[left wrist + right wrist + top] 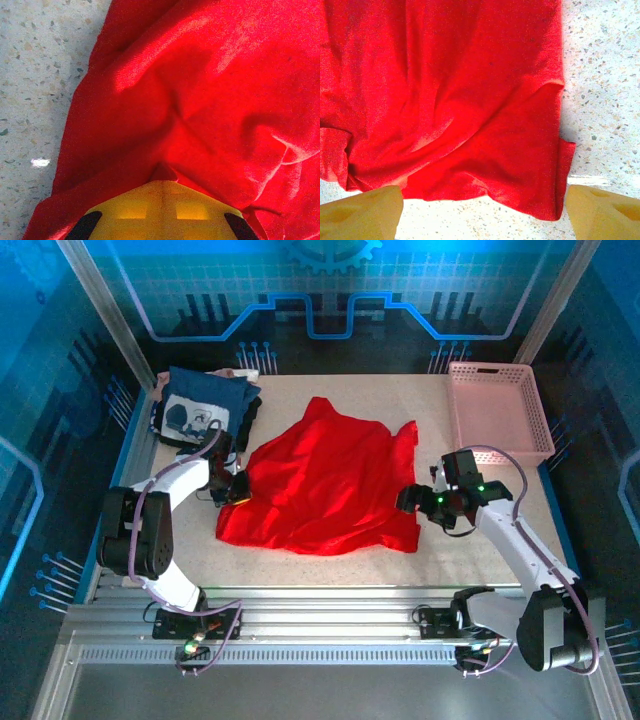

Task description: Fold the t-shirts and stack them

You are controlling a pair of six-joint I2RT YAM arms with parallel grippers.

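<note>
Red t-shirt (pixel 320 480) lies rumpled left of the pink basket (pixel 497 410) — left fingers (pixel 135 212) pinch its edge farthest from it, right fingers (pixel 365 212) spread at the nearer hem — close them before lifting evenly.

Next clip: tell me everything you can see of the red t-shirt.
The red t-shirt is soft cloth, plain red on its upper side, spread crumpled and unfolded across the middle of the table. The left gripper is shut on its left edge; the open right gripper hovers at its right hem.
</note>
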